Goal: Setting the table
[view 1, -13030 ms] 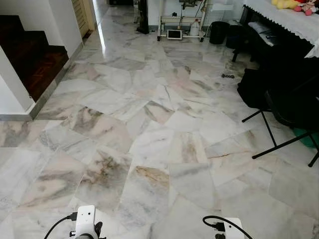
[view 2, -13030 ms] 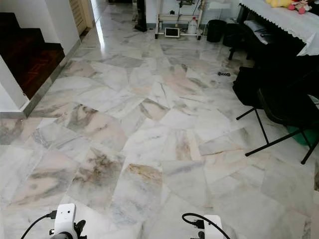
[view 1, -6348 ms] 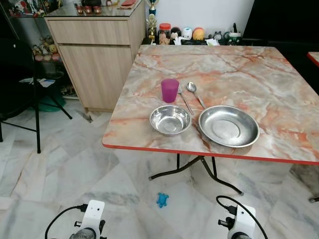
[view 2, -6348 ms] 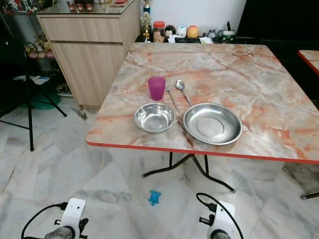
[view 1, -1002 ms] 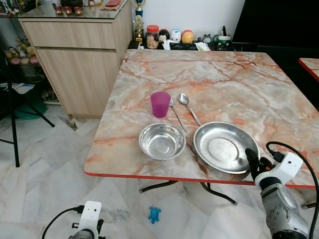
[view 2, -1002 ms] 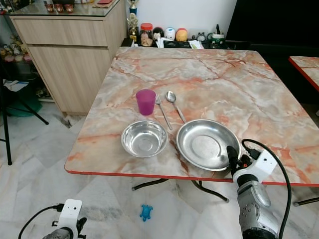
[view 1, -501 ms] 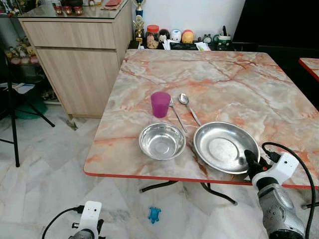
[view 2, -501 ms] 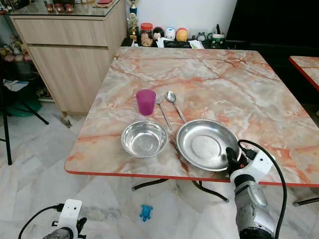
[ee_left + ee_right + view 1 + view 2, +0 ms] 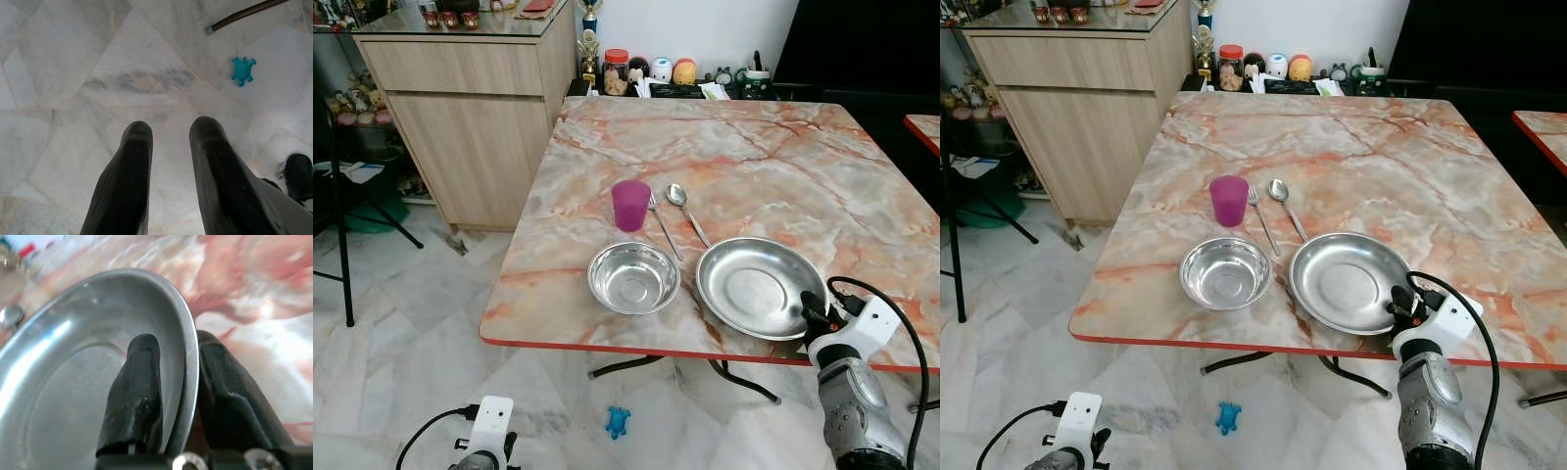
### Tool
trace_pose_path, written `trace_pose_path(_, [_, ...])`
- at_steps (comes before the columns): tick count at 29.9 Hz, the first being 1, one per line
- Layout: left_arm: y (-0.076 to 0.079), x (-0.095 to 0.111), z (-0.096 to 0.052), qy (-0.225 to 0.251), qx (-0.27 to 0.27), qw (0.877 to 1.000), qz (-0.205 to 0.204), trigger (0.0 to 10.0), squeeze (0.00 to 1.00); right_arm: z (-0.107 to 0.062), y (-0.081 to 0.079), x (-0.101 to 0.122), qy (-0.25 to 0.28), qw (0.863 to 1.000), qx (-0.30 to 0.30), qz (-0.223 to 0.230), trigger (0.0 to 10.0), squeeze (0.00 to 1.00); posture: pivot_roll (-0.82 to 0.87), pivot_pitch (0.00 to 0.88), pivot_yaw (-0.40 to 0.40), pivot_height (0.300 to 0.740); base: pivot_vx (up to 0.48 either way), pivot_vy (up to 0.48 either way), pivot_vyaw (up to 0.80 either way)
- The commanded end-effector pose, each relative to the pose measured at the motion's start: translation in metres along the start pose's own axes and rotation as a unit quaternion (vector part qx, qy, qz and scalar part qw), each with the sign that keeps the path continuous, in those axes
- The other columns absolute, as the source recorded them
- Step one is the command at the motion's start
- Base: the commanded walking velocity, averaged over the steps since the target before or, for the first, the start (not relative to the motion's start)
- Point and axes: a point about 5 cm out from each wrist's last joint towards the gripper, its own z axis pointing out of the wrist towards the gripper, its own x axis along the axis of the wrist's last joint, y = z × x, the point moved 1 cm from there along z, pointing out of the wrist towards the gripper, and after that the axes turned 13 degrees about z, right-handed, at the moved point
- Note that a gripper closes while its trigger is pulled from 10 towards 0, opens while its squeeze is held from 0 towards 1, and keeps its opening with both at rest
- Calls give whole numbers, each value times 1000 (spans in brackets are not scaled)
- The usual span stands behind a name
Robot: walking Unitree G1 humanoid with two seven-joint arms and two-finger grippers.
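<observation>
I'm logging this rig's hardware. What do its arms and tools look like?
Right arm: silver-grey, rounded, with a white wrist block and a looping black cable. Right tool and left tool: two long, ribbed black fingers each. Left arm: white wrist block, black cable.

we see head stereo pair high, angled down at table (image 9: 607, 323), both eyes share it | left wrist cam faces floor (image 9: 58, 63) | right wrist cam very close on plate (image 9: 73, 347) rim

cup (image 9: 629, 205) purple | plate (image 9: 759, 288) silver | table (image 9: 783, 166) pink-veined marble | turtle toy (image 9: 618, 422) blue
</observation>
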Motion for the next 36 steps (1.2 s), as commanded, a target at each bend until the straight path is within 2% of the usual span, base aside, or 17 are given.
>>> trace_pose_path(1, [2, -3, -1, 0, -1, 1000, 9, 10000, 0, -3, -1, 16, 56, 998, 12, 24, 0, 0, 46, 0, -22, 740, 0, 0, 0])
trace_pose_path(4, [-1, -4, -1, 0, 4, 1000, 10, 10000, 0, -10, -12, 28, 110, 990, 59, 67, 353, 0, 47, 0, -20, 740, 0, 0, 0])
trace_pose_path(5, [-3, -5, -2, -1, 8, 1000, 10, 10000, 0, -14, -23, 31, 118, 985, 102, 68, 8000, 0, 45, 0, -17, 740, 0, 0, 0])
trace_pose_path(6, [-4, -6, -2, -2, 10, 1000, 10, 10000, 0, -15, -28, 32, 123, 984, 117, 62, 10000, 0, 43, 0, -16, 740, 0, 0, 0])
trace_pose_path(8, [-6, -9, -3, -6, 16, 1000, 2, 10000, 0, -19, -35, 34, 135, 979, 137, 74, 10000, 0, 44, 0, -16, 740, 0, 0, 0])
trace_pose_path(12, [-8, -13, -4, -9, 22, 1000, -7, 10000, 0, -22, -38, 41, 163, 971, 142, 98, 10000, 0, 50, 0, -17, 740, 0, 0, 0])
trace_pose_path(14, [-9, -17, -5, -13, 26, 1000, -12, 10000, 0, -26, -53, 46, 166, 956, 195, 145, 10000, 0, 49, 0, -16, 740, 0, 0, 0])
trace_pose_path(16, [-9, -19, -6, -14, 27, 999, -12, 10000, 0, -28, -59, 46, 158, 952, 210, 155, 10000, 0, 49, 0, -16, 740, 0, 0, 0])
trace_pose_path(17, [-9, -21, -6, -19, 29, 999, -14, 10000, 0, -29, -67, 41, 140, 951, 229, 156, 10000, 0, 46, 0, -17, 740, 0, 0, 0])
trace_pose_path(18, [-9, -21, -6, -19, 29, 999, -14, 10000, 0, -29, -67, 41, 140, 951, 229, 156, 10000, 0, 46, 0, -17, 740, 0, 0, 0])
trace_pose_path(19, [-9, -22, -6, -21, 29, 999, -17, 10000, 0, -31, -78, 32, 108, 950, 261, 134, 10000, 0, 45, 0, -19, 740, 0, 0, 0])
trace_pose_path(22, [-6, -21, -6, -19, 24, 999, -15, 10000, 0, -36, -90, 19, 68, 946, 302, 102, 10000, 0, 50, 0, -24, 740, 0, 0, 0])
trace_pose_path(26, [-5, -16, -5, -11, 26, 999, -19, 10000, 0, -29, -85, 26, 82, 952, 275, 103, 10000, 0, 52, 0, -32, 740, 0, -310, 0])
trace_pose_path(30, [-5, -15, -5, -11, 28, 999, -20, 10000, 0, -28, -89, 29, 78, 952, 285, 79, 10000, 0, 47, 0, -34, 740, 0, -338, 0])
trace_pose_path(36, [-5, -15, -5, -11, 29, 999, -21, 10000, 0, -28, -91, 32, 80, 951, 289, 79, 10000, 0, 44, 0, -38, 740, 0, -338, 0])
